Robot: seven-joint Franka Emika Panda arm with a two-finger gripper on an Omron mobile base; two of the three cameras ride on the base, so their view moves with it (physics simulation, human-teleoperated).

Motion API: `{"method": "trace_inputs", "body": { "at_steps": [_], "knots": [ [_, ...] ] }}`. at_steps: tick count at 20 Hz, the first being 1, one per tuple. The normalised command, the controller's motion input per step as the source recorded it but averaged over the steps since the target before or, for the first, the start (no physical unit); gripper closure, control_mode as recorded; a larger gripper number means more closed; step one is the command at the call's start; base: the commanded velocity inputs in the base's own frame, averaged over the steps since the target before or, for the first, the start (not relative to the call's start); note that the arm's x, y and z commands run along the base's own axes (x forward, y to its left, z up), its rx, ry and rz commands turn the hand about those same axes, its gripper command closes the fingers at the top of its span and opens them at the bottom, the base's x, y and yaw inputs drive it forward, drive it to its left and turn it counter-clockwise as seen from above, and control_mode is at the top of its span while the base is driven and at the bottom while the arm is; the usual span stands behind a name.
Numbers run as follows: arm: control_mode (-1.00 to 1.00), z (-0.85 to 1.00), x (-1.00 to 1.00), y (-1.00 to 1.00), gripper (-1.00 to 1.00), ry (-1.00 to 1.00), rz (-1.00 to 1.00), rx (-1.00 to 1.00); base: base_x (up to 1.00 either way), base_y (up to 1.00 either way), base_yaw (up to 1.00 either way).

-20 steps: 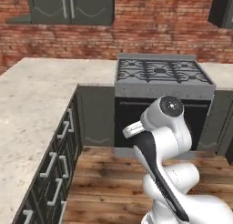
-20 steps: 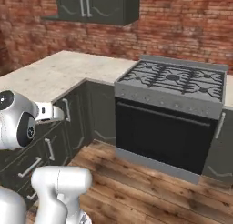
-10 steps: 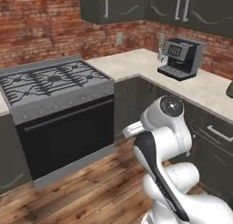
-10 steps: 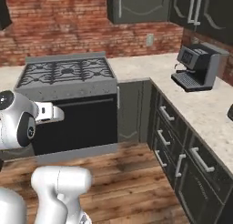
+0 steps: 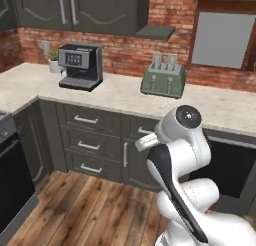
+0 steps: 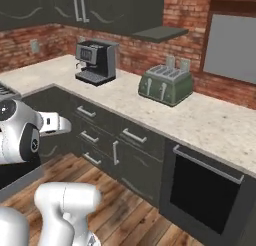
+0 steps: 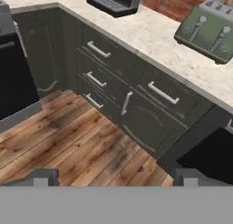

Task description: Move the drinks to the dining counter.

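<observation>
Claw point(image 7: 116, 175) tips show as two small dark stubs at the bottom of the hand view, set wide apart with nothing between them, hanging over the wooden floor point(image 7: 68, 141) in front of the dark grey drawers point(image 7: 123, 89).

Along the brick wall runs a speckled stone bench point(image 5: 125, 92) that turns a corner at the left. A black coffee machine point(image 5: 80, 66) stands toward the bench's left end, near its back edge, with a small potted plant point(image 5: 54, 61) just beside it on the corner side. A green toaster point(image 5: 163, 78) sits further right along the same bench, well apart from the coffee machine and also close to the back edge. In the right base view the toaster point(image 6: 165, 83) and coffee machine point(image 6: 96, 61) appear in the same order.

Below the bench, under the toaster's right side, is a dark built-in appliance front with a silver bar handle point(image 6: 207, 164). A stove point(image 7: 13, 73) sits at the left end of the run, past the corner. Dark upper cabinets point(image 5: 75, 10) hang above the coffee machine, and a window point(image 5: 222, 37) is set in the wall at the right.

The arm point(image 5: 182, 155) is folded up close over the base, its white elbow joint raised in front of the drawers. None of the drinks or the dining counter can be made out from here.
</observation>
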Motion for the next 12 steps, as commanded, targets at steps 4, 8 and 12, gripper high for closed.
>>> {"method": "trace_inputs", "body": {
  "at_steps": [4,8,12],
  "knots": [
    [1.0,0.0,0.0,0.0,-1.0,0.0,0.0,0.0,-0.77,-0.13,-0.76],
    [1.0,0.0,0.0,0.0,-1.0,0.0,0.0,0.0,-0.47,-0.21,-0.51],
    [1.0,0.0,0.0,0.0,-1.0,0.0,0.0,0.0,-0.02,0.0,0.0]
  ]
}}
